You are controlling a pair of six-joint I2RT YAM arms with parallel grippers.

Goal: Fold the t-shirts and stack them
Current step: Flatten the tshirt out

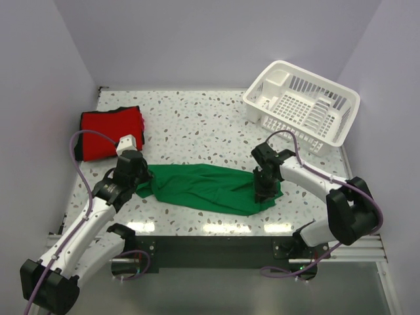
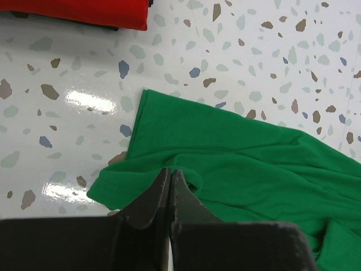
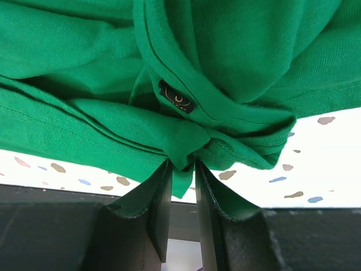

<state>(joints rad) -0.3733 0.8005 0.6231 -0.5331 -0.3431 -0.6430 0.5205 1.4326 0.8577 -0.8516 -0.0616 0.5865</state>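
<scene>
t-shirt [image 1: 205,187] — green — pinched by left gripper [image 2: 170,174] and right gripper [image 3: 184,167].

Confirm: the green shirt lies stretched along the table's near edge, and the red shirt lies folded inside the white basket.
No: the top external view shows the red shirt folded on the table at far left, outside the white basket. The green shirt does lie along the near edge.

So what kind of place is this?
Probably a robot test booth, not a home: plain walls box in a speckled table; two robot arms are bolted at its edge, a green t-shirt between them.
</scene>
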